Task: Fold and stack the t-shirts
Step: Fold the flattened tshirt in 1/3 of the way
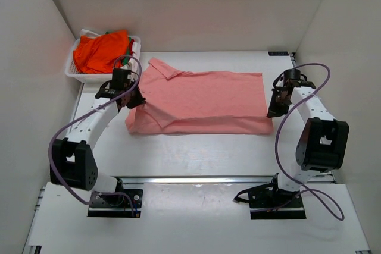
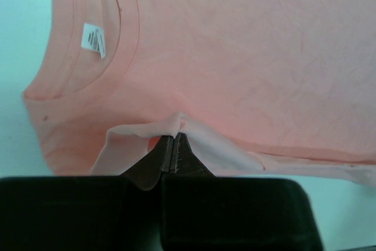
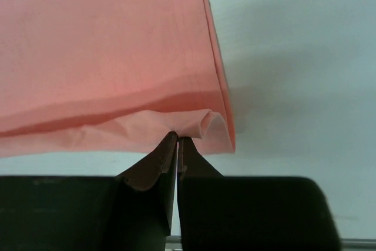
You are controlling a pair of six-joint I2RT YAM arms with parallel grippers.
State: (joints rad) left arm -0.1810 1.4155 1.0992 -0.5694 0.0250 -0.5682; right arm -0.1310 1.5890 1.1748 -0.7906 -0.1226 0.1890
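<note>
On table, holds pink shirt spread flat between both grippers. Leaves orange shirt heaped in basket, just beyond left gripper. Pinches a shirt fold near the collar there, jaws pressed together; pinches the hem corner likewise in right gripper.

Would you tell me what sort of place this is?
Probably a robotics lab test cell: plain white walls enclose a white table, a left arm and right arm are bolted at its near edge, and a salmon-pink shirt lies on it.
</note>
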